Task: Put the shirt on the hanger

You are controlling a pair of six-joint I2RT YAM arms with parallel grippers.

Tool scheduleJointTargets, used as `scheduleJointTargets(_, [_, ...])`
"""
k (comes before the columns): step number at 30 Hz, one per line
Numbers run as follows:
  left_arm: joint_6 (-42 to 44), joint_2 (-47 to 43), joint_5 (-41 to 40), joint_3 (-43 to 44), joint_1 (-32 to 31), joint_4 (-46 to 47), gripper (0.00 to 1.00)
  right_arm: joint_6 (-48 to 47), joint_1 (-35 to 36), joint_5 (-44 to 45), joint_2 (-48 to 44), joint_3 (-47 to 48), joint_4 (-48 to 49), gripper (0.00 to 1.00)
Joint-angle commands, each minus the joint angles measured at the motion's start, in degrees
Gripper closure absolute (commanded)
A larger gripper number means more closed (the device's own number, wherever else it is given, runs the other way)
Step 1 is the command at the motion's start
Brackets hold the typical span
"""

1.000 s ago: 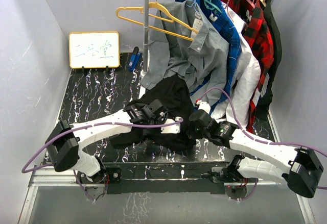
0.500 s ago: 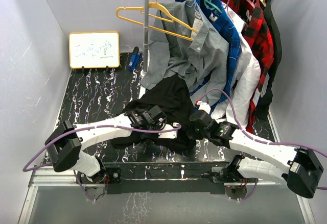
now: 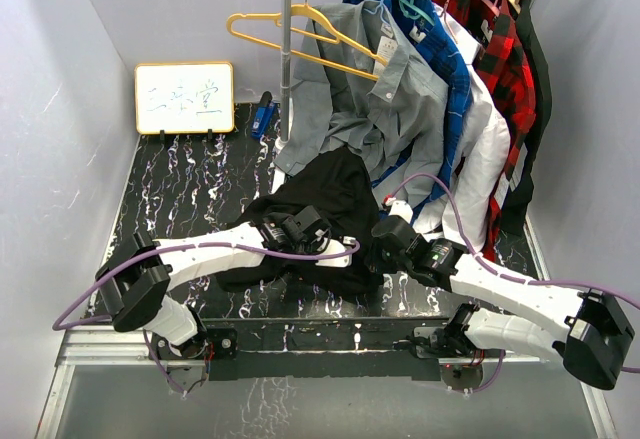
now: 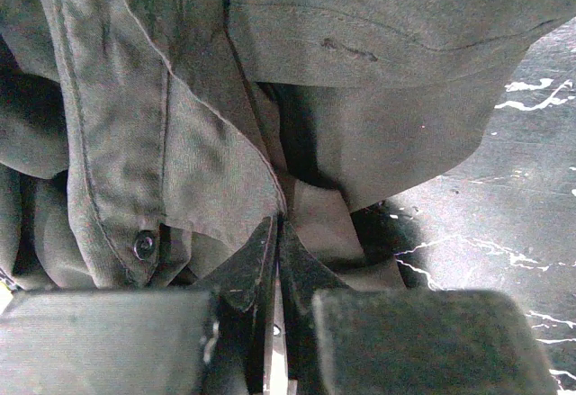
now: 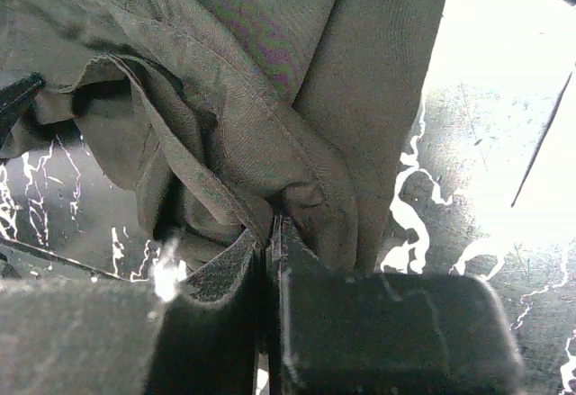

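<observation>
I have both grippers on the shirt (image 3: 335, 204) and nothing on the hanger (image 3: 250, 17) yet, so by my reckoning the job is in its early stage.

In the overhead view the shirt is a dark crumpled heap on the marbled table (image 3: 180, 189), near the middle. Its far end runs toward 12 o'clock, up against the hem of the grey shirt (image 3: 400, 109) on the rack. The hanger hangs bare at the rail's left end, at about 11 o'clock from the heap and well apart from it.

The left gripper (image 3: 343, 245) comes in from 9 o'clock. In its wrist view the left gripper (image 4: 277, 228) has its jaws pressed together with a seamed fold of the shirt (image 4: 180, 143) running into the tips, just beside a small dark button (image 4: 144, 245). I read that as a pinch on the cloth.

The right gripper (image 3: 374, 252) reaches in from 3 o'clock. In its own view the right gripper (image 5: 273, 231) is likewise clamped narrow, with a bunched edge of the shirt (image 5: 270, 89) puckered at the fingertips.

Done, as I judge it: two grips near the heap's near edge. Left to do — lift and spread the fabric, find the collar, fetch the hanger, and work its shoulders inside. The folds look tangled, so I'd expect the spreading to need care.
</observation>
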Motion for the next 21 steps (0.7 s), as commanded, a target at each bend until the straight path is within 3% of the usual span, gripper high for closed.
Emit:
scheduleJointTargets(1, [1.1,-2.4,-1.7,0.8,0.0,-0.9,1.0,0.6,-0.4,0.6,-1.3,-0.1,2.8,1.0])
scheduleJointTargets(4, [0.9,-2.5,0.5,2.8,0.0,-5.2,1.0,0.5,-0.5,0.6,-1.2,0.1,2.8,1.0])
scheduleJointTargets(6, [0.6,-2.7,1.4,3.2,0.0,-6.9,0.83,0.5,-0.4,0.6,-1.4,0.0,2.8,1.0])
scheduleJointTargets(8, [0.9,-3.3,0.6,2.3,0.0,-6.3,0.76,0.5,-0.4,0.6,-1.5,-0.2,2.9,1.0])
scheduleJointTargets(21, [3.2,-1.6,-5.9,-0.9,0.0,3.1,0.8,0.7,-0.4,0.2,-1.6,-0.2,3.4,1.0])
